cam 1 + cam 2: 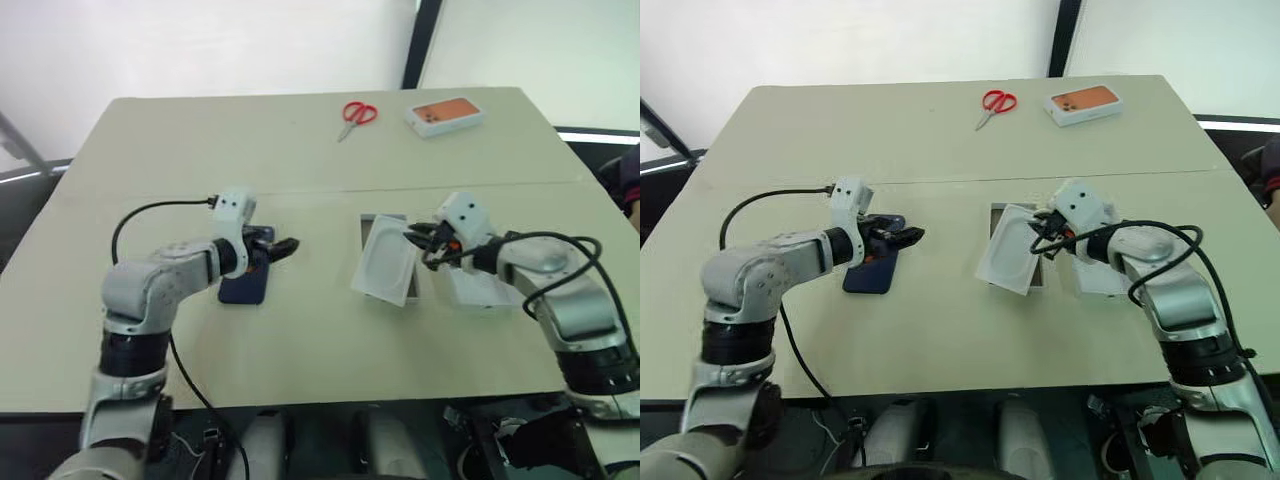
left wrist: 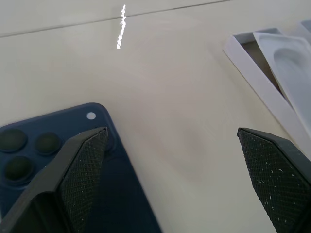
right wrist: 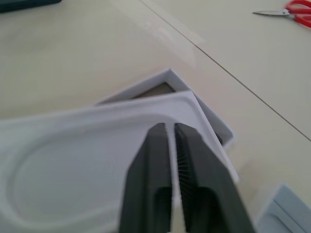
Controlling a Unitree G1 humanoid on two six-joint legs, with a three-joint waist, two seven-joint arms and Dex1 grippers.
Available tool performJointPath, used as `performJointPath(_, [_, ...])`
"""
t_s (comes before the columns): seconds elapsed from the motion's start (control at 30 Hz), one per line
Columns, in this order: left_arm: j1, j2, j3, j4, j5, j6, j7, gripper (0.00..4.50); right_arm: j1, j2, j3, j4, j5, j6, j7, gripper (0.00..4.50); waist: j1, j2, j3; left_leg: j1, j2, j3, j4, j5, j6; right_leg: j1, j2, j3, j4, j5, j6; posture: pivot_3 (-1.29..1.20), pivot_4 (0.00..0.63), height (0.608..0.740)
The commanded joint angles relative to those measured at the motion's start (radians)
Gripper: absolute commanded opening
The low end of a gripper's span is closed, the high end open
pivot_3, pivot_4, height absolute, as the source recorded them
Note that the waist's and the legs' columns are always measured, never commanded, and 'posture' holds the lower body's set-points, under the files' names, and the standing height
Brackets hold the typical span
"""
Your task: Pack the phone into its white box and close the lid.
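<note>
The phone (image 1: 243,287) lies back-up on the table, its camera lenses (image 2: 29,145) showing in the left wrist view. My left gripper (image 1: 283,245) hovers open just over the phone's far end, holding nothing. The white box (image 1: 372,222) sits at mid-table with its brownish floor (image 3: 164,89) partly visible. My right gripper (image 1: 418,240) is shut on the edge of a thin white moulded insert (image 1: 383,265), which tilts up over the box. The lid (image 1: 480,290) lies white face up just right of the box, under my right forearm.
Red-handled scissors (image 1: 357,115) and an orange-topped white phone box (image 1: 445,113) lie at the far side of the table. A seam (image 1: 320,190) crosses the tabletop behind the work area. A black cable loops from each wrist.
</note>
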Motion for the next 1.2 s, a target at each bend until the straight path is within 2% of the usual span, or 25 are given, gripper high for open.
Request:
performJointPath(0.03, [0.058,0.057,-0.016,-0.057,0.060,-0.247,-0.147,4.50,-0.044,0.026,0.021,0.020,-0.039,0.063,-0.055,0.04,0.011,0.000,0.000,0.000,0.000,0.000,0.000,0.000,0.000,0.000,0.000,0.000,-0.001,0.000,0.000,0.00,0.150,0.740])
performJointPath(0.23, [0.150,0.152,-0.024,-0.073,0.069,-0.395,-0.329,4.50,-0.102,0.073,0.086,0.078,-0.088,0.117,-0.085,0.04,0.008,0.000,0.000,-0.001,0.000,0.000,0.000,-0.002,0.004,0.000,-0.001,0.000,-0.001,0.000,0.000,0.00,0.150,0.740])
performJointPath(0.53, [0.240,0.223,-0.024,-0.110,0.048,-0.416,-0.463,4.50,-0.117,0.065,0.134,0.115,-0.140,0.100,-0.079,0.04,-0.012,0.000,0.000,0.000,0.001,0.000,0.000,-0.005,0.009,0.000,0.001,-0.001,0.000,0.000,0.000,0.00,0.150,0.740])
performJointPath(0.83, [0.254,0.227,-0.033,-0.107,0.070,-0.424,-0.474,4.50,-0.158,0.105,0.181,0.256,-0.207,-0.122,-0.054,0.04,-0.017,0.000,0.000,0.000,0.002,0.000,0.000,-0.005,0.009,0.000,0.002,-0.001,0.001,0.000,0.000,0.00,0.150,0.740])
performJointPath(0.93, [0.263,0.222,-0.031,-0.117,0.066,-0.420,-0.469,4.50,-0.168,0.102,0.201,0.296,-0.224,-0.245,-0.002,0.04,-0.017,0.001,0.000,0.000,0.002,0.000,0.000,-0.005,0.009,-0.001,0.002,-0.001,0.001,0.000,0.000,0.00,0.150,0.740])
performJointPath(1.2, [0.274,0.203,-0.042,-0.137,0.069,-0.417,-0.454,4.50,-0.180,0.104,0.215,0.367,-0.246,-0.416,0.091,0.04,-0.016,0.001,0.000,0.000,0.002,0.000,0.000,-0.005,0.009,0.000,0.002,-0.001,0.001,0.000,0.000,0.00,0.150,0.740])
